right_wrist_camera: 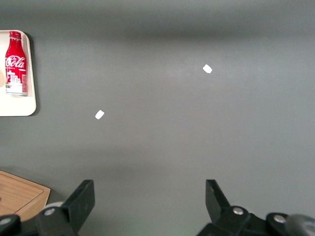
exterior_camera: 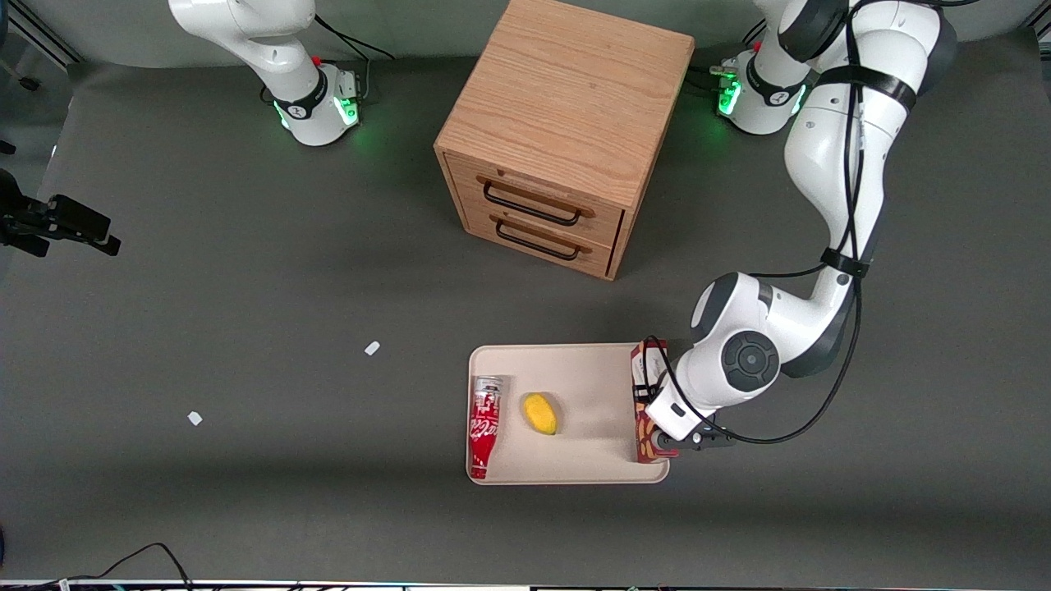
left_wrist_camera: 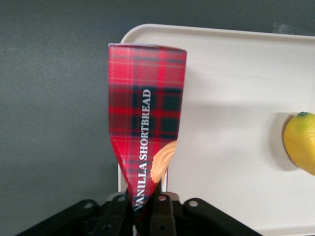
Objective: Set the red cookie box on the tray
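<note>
The red cookie box is a tartan-red carton with tan cookie pictures. It lies along the edge of the beige tray at the working arm's end. My left gripper is shut on the middle of the box. In the left wrist view the box reaches out from the gripper over the tray's rim, with one black finger pressed against each side. I cannot tell whether the box rests on the tray.
On the tray lie a yellow lemon and a red soda bottle, toward the parked arm's end. A wooden two-drawer cabinet stands farther from the camera. Two white scraps lie on the grey table.
</note>
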Controlling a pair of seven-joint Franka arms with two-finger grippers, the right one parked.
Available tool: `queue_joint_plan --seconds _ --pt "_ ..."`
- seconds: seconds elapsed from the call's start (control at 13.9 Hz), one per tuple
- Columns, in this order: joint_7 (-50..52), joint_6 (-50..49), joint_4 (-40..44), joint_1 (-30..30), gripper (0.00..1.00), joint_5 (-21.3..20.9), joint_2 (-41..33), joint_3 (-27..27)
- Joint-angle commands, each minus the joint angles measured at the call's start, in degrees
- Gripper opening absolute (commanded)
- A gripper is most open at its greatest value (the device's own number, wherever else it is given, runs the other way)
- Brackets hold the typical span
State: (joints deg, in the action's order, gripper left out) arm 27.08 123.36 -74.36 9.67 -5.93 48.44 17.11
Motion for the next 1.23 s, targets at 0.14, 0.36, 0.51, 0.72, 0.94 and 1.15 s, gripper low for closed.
queue_joint_plan --seconds 0.14,0.36,0.51,0.72,0.94,1.15 --pt "4.02 1.44 1.68 1.41 1.00 -3.39 0.52 -0.76" --pt "7.54 1.44 1.59 1.41 1.00 -3.30 -0.53 -0.68" --pt "7.63 0.04 1.59 0.97 1.00 -2.43 -2.89 -0.68" --pt "5.19 -12.11 0.45 -2.79 1.00 -1.98 -11.57 -0.68" --pt "-4.62 -22.61 -0.34 -6.75 1.00 -1.02 -18.53 -0.68" --pt "-17.12 -28.95 -6.13 -10.80 1.00 -0.93 -28.10 -2.51"
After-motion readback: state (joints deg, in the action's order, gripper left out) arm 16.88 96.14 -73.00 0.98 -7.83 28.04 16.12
